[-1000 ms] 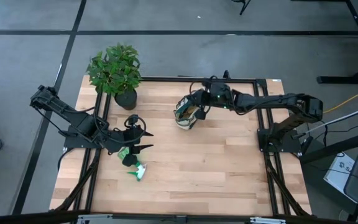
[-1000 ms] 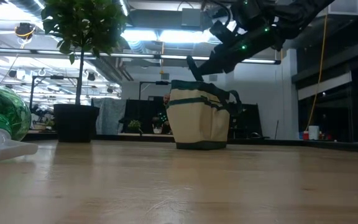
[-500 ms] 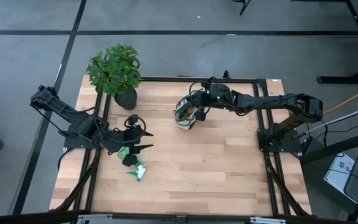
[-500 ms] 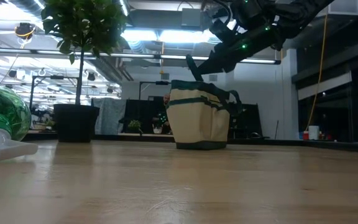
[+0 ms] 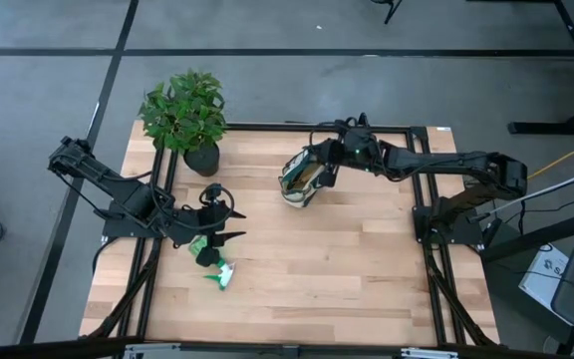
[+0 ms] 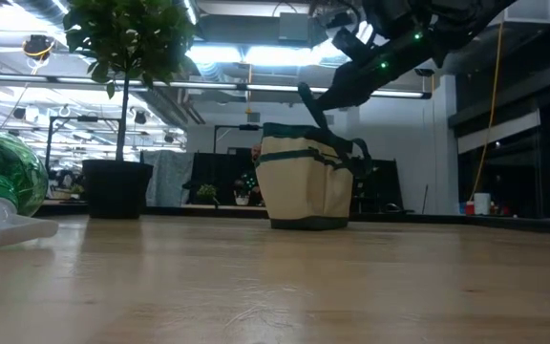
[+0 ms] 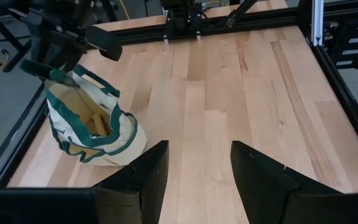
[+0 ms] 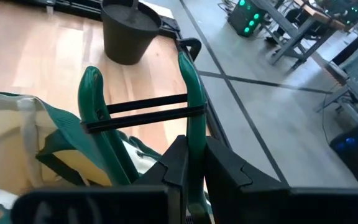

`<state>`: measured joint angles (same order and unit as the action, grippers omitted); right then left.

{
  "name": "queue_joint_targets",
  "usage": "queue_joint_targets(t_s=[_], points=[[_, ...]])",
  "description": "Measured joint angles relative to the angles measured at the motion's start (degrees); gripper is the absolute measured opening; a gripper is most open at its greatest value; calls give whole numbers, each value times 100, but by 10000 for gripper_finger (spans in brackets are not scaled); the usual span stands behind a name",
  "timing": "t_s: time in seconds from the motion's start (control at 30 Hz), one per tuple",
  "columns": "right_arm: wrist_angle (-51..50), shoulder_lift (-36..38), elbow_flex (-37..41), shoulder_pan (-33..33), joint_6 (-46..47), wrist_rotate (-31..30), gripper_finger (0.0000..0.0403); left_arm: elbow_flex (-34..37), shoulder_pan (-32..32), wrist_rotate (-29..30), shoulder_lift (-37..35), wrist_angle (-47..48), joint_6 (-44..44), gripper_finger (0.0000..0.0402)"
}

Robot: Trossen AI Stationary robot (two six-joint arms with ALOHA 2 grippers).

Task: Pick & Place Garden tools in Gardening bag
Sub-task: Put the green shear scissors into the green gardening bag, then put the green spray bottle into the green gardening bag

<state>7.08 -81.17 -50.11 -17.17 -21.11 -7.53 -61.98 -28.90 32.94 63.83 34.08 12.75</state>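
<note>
The cream gardening bag [image 5: 297, 181] with dark green trim stands upright on its bottom at the table's far middle. It also shows in the low view [image 6: 304, 186] and the left wrist view [image 7: 95, 127], where a wooden handle [image 7: 96, 119] lies inside it. My right gripper [image 5: 323, 176] is over the bag's right side, shut on a green handle of a garden tool. My left gripper [image 5: 234, 224] is open and empty at the table's left. Bright green pieces [image 5: 218, 273] lie on the table just near of it. My right gripper pinches one of the tool's dark green handles between its two fingers. The fingers slant down from the table's right side [image 6: 315, 103]. The tool's handles stand raised above the bag's mouth, and the bag's bottom rests on the table.
A potted leafy plant [image 5: 184, 118] in a black pot stands at the far left corner. A black frame rail [image 5: 367, 128] runs along the table's edges. Bare wood [image 5: 367, 259] lies near and right of the bag.
My right gripper has gone a little up and toward the table's right edge, still shut on the tool's handle. The bag stays where it was.
</note>
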Motion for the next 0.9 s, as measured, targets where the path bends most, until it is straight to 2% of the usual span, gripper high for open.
queue_joint_targets(t_s=[0.5,0.9], points=[[-313,-2,2,-8,-233,8,47,0,1,-1,0,1,0,169],[-326,-2,2,-8,-288,20,153,0,0,-1,0,0,0,169]])
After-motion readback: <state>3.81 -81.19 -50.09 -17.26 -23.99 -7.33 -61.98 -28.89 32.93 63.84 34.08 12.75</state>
